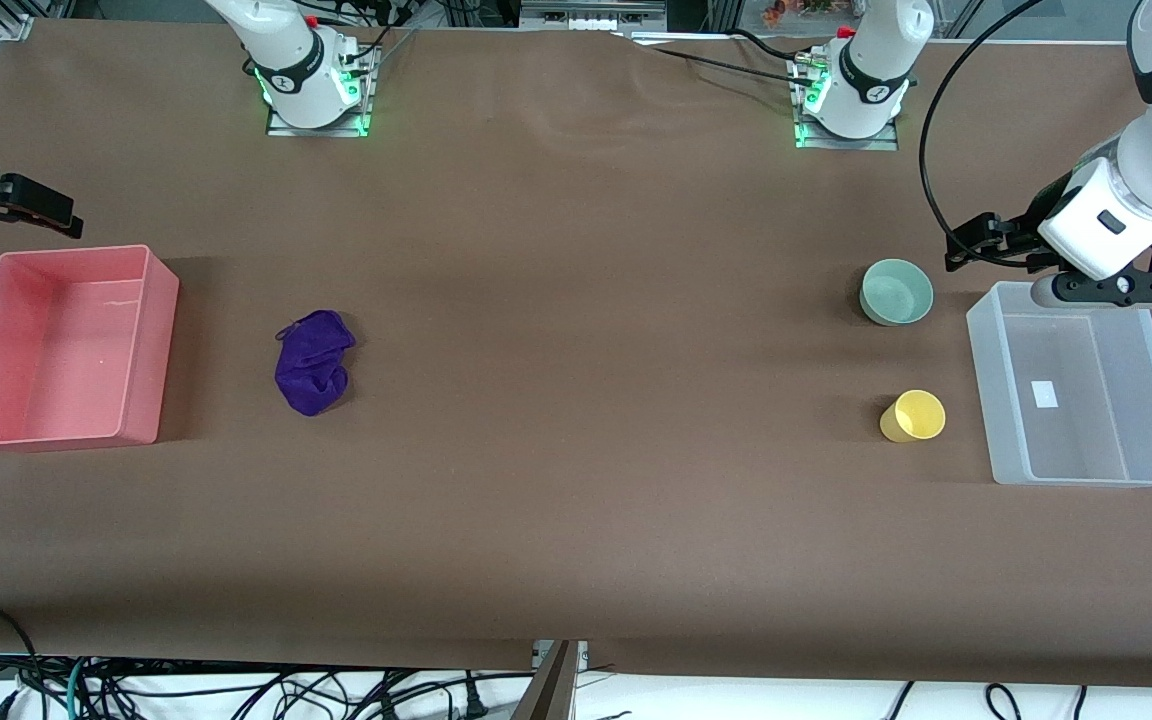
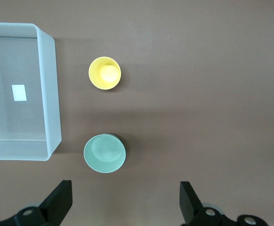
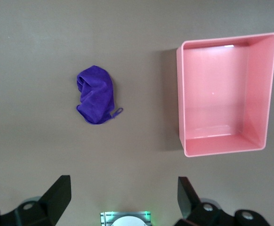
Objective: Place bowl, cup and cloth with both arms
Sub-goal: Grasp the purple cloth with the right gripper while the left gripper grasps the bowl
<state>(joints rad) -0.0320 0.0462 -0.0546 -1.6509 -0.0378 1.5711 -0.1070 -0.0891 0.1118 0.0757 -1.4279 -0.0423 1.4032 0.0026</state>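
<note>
Above the clear bin's (image 1: 1079,398) edge, left claw (image 2: 125,203) spread, empty. Mint-green bowl (image 1: 897,291) upright beside that bin; yellow cup (image 1: 913,416) nearer the camera. Right claw (image 3: 123,200) spread over the worktop (image 1: 576,400) beside the pink bin (image 1: 61,345); purple cloth (image 1: 313,362) crumpled nearby.

Mint bowl (image 1: 897,292) upright, yellow cup (image 1: 913,416) nearer camera, purple cloth (image 1: 313,362) (crumpled)

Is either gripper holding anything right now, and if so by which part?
Nothing is held. The left gripper and right gripper are both open; bowl, cup and cloth lie on the table.
</note>
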